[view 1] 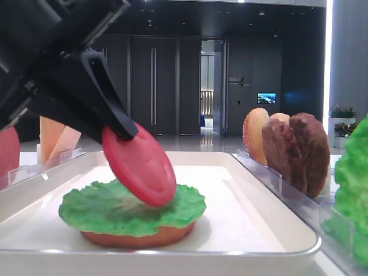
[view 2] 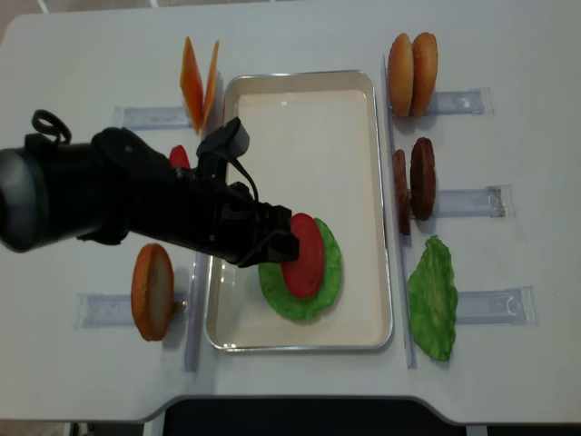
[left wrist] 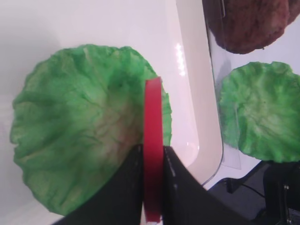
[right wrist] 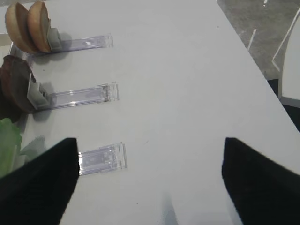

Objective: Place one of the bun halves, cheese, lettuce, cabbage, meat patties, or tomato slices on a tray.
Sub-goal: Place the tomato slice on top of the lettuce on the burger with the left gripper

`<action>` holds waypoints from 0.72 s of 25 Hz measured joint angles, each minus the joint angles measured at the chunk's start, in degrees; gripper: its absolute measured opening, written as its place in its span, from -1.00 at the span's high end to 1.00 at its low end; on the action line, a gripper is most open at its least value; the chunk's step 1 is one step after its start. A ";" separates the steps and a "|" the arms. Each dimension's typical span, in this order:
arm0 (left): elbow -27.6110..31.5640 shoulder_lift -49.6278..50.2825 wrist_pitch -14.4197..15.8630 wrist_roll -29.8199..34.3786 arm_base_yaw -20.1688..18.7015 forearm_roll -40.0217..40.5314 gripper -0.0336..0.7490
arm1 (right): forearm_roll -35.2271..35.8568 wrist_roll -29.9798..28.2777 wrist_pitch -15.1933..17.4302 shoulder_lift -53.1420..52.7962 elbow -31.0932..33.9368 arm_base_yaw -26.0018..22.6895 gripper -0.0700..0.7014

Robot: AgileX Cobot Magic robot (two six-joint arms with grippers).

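My left gripper [left wrist: 153,157] is shut on a red tomato slice [left wrist: 153,122], pinching it on edge between the black fingers. The tilted slice [view 1: 141,167] touches a green lettuce leaf [view 1: 109,208] with its lower edge. The lettuce lies on a bun half [view 1: 138,237] in the white tray [view 1: 241,190]. From above, the tomato slice [view 2: 304,254] is over the lettuce [view 2: 329,277] in the near part of the tray [view 2: 300,118]. My right gripper [right wrist: 150,183] is open above the bare table, nothing between its fingers.
Right of the tray, clear holders [right wrist: 89,96] carry two bun halves [view 2: 413,62], meat patties [view 2: 413,182] and another lettuce leaf [view 2: 434,295]. On the left stand cheese slices [view 2: 198,82], a tomato slice [view 2: 180,156] and a bun half [view 2: 152,291].
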 joint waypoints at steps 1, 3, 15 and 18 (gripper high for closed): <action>0.00 0.40 -0.07 0.23 0.00 -0.11 0.76 | 0.00 0.00 0.00 0.00 0.00 0.00 -0.70; 0.00 1.13 -0.18 1.90 0.00 -0.91 0.76 | 0.00 0.00 0.00 0.00 0.00 0.00 -0.70; 0.00 3.57 3.11 14.60 0.00 -12.35 0.76 | 0.00 0.00 0.00 0.00 0.00 0.00 -0.70; 0.00 3.57 3.43 16.08 0.00 -13.38 0.76 | 0.00 0.00 0.00 0.00 0.00 0.00 -0.70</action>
